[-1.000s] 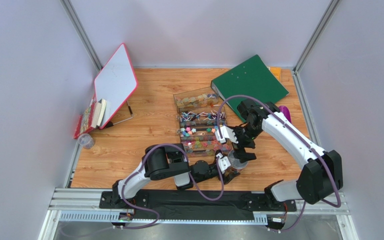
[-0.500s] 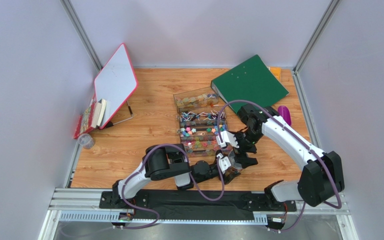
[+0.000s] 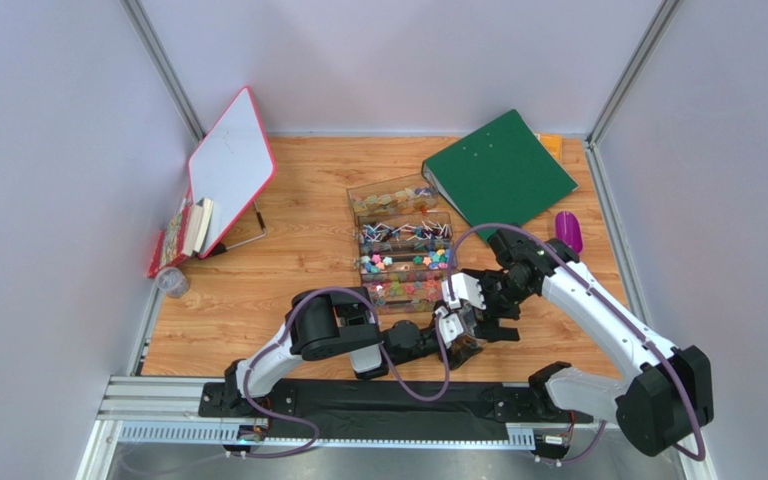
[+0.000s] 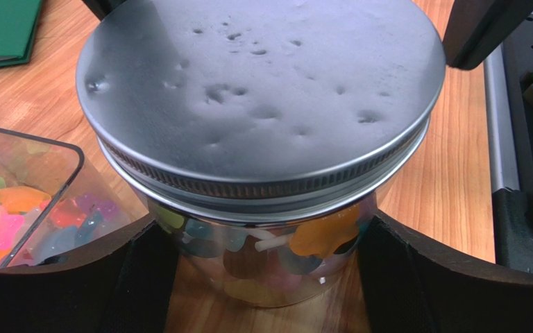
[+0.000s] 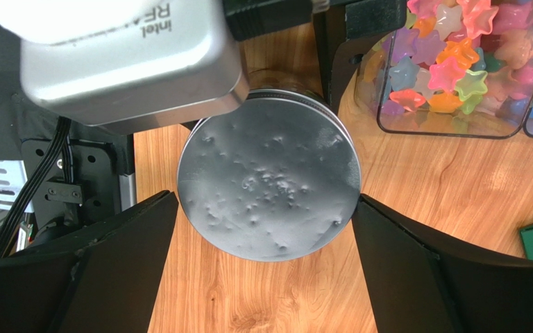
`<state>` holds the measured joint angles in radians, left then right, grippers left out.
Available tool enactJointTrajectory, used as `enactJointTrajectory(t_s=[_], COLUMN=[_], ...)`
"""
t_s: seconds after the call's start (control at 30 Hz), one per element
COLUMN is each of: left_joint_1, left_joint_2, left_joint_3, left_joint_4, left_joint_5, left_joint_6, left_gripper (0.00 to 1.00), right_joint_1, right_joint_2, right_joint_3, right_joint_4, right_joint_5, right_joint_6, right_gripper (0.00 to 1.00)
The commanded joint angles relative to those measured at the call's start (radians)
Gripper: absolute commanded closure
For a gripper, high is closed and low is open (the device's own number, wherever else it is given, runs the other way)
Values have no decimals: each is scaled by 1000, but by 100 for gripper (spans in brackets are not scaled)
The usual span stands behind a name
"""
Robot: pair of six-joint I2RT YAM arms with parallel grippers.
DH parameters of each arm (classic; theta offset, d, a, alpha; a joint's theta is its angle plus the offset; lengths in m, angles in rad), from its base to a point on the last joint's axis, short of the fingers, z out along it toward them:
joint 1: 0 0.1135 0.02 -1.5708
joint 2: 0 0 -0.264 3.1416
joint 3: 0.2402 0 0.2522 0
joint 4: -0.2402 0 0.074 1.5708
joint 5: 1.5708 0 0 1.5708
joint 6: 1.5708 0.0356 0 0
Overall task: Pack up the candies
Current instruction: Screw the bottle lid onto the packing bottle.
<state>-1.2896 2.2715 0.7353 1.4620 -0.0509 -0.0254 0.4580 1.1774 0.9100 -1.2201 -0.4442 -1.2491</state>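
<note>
A glass jar (image 4: 276, 257) with a dented silver lid (image 5: 269, 184) stands on the wooden table near the front edge. Candies (image 4: 325, 236) in orange, green and yellow show through its glass. My left gripper (image 4: 266, 281) is shut on the jar's body, a finger pressed on each side. My right gripper (image 5: 266, 277) is open above it, its fingers straddling the lid close to its rim. In the top view both grippers, left (image 3: 466, 343) and right (image 3: 493, 318), cover the jar. More star candies (image 5: 450, 62) fill a clear box (image 3: 403, 250) behind it.
A purple scoop (image 3: 568, 232) lies right of the box. A green binder (image 3: 498, 165) is at the back right. A tilted whiteboard (image 3: 230, 165), books (image 3: 186, 232) and a small cup (image 3: 170, 283) are at the left. The metal rail (image 3: 398, 405) runs along the near edge.
My right arm has swung nearer and to the right, bringing its gripper down over the jar's lid. The left gripper and jar have stayed put.
</note>
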Motion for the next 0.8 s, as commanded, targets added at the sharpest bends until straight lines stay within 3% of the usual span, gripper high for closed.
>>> enactJointTrajectory(t_s=[0.0, 0.77], left_joint_1=[33, 46], left_joint_2=[79, 82], left_joint_3=[-43, -39], left_joint_4=[-302, -295], left_joint_5=[-56, -81], left_joint_6=[1, 5], left_gripper=[100, 100], right_joint_1=[21, 25], right_joint_2=[-56, -104], right_joint_3=[-66, -85], right_joint_4=[-203, -190], right_joint_5=[-10, 65], right_joint_6=[99, 200], right_gripper=[0, 3])
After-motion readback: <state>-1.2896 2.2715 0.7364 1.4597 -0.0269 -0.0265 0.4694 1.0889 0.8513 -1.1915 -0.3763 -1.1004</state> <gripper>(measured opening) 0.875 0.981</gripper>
